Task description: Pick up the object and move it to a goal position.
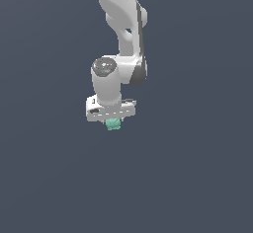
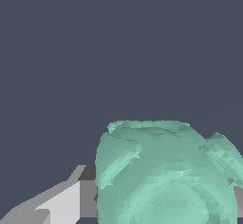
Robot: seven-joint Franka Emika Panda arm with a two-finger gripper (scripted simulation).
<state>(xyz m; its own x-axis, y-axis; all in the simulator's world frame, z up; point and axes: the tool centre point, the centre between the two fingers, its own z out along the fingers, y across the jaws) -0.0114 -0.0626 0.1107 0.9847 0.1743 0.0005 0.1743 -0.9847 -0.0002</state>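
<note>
Flat slate-grey background filled both views, no desk edge visible. The gripper point(image 1: 113, 122) had its jaws clamped on the mint-green object point(image 1: 113, 124), which sat between the fingers point(image 2: 61, 204).

The object point(image 1: 113, 124) is a small mint-green lump with a bumpy, faceted surface, roughly rounded. In the exterior view only its lower part shows, poking out at 6 o'clock beneath the white tool point(image 1: 113, 121), far narrower than it. In the wrist view the lump point(image 2: 163, 173) looms large, flat-topped, with a finger point(image 2: 71, 201) touching its side.
</note>
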